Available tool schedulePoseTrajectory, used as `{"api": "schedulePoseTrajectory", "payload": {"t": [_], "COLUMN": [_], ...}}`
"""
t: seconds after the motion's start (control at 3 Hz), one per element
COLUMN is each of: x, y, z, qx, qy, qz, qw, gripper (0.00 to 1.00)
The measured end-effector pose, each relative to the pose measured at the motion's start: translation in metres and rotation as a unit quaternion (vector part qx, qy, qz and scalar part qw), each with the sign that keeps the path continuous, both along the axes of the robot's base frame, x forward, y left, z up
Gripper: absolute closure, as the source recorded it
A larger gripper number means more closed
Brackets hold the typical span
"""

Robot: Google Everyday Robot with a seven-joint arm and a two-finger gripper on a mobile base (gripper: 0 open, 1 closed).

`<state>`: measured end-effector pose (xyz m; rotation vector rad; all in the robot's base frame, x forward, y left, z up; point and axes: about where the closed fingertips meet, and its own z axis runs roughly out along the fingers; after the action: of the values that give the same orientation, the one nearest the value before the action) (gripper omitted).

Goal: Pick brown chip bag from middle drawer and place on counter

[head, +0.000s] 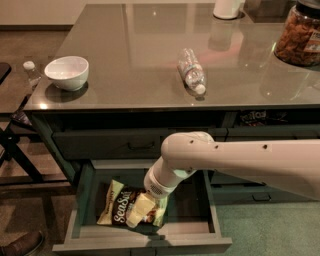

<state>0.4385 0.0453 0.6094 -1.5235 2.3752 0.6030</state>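
The brown chip bag (119, 206) lies flat in the open middle drawer (145, 242), toward its left side, white script facing up. My gripper (137, 213) reaches down into the drawer at the end of the white arm (240, 161) and sits over the bag's right half, touching or just above it. The glossy counter (135, 55) lies above the drawer.
On the counter lie a clear plastic bottle (191, 71) on its side, a white bowl (67, 72) at the left, a jar of snacks (299, 35) at the far right and a white container (228, 8) at the back. A dark stand (15, 150) is at the left.
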Motion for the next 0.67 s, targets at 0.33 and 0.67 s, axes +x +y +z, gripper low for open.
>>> {"api": "schedulePoseTrajectory", "payload": {"t": [0.33,0.67], "x": [0.006,0.024], "y": [0.015,0.027], "z": [-0.016,-0.037], "qx": [-0.002,0.001], "qy": [-0.011,-0.028], "qz": [-0.003,-0.007], "qw": [0.9999,0.9996], "gripper": [0.0,0.0]}}
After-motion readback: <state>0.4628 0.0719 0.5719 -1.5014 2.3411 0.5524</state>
